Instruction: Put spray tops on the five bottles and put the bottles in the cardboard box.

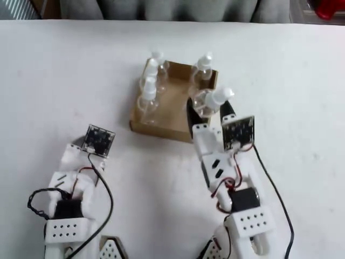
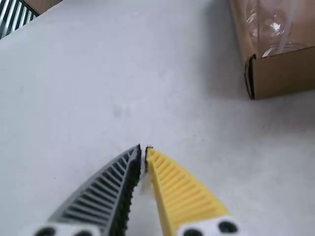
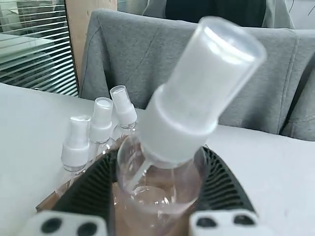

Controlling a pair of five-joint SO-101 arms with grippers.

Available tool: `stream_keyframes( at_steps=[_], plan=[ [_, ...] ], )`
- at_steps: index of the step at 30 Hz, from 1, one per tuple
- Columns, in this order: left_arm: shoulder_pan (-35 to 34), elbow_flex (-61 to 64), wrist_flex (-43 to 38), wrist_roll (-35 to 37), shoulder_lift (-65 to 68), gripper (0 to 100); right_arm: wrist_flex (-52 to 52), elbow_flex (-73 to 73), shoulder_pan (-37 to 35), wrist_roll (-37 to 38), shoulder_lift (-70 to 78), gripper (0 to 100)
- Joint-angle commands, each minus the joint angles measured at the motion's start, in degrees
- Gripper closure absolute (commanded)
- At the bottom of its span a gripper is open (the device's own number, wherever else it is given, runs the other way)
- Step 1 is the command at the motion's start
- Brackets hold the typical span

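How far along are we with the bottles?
Done: at least three capped bottles stand in the cardboard box. In hand: the right gripper holds a spray-topped bottle at the box's edge. Remaining: lowering it in; I can't confirm a fifth.

A white bench (image 1: 54, 70) spreads wide and matte under soft, even light. Beyond its far edge a grey cloth (image 3: 123, 54) hangs in loose folds. Beside the cloth stands a light wooden panel (image 3: 83, 29), and next to that are slatted window blinds (image 3: 29, 44) with daylight showing between them. Something red (image 1: 330, 8) sits past the bench's far corner.
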Motion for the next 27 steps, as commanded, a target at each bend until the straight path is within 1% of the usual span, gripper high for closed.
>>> stream_keyframes(
  at_steps=[1,8,14,27],
  plan=[
    [0.57,-0.26,-1.49,-0.62,0.48,98,0.22,-9.32,0.4,0.62,8.84,98.4],
    [0.22,-0.26,-1.58,-0.7,0.48,98,-0.04,-21.01,0.75,0.26,27.21,98.4],
    [0.48,-0.26,-1.58,-0.7,0.48,98,-0.48,-23.82,3.21,0.18,37.05,98.4],
    [0.48,-0.26,-1.58,-0.7,0.48,98,-15.25,-23.65,3.91,0.7,54.55,98.4]
  ],
)
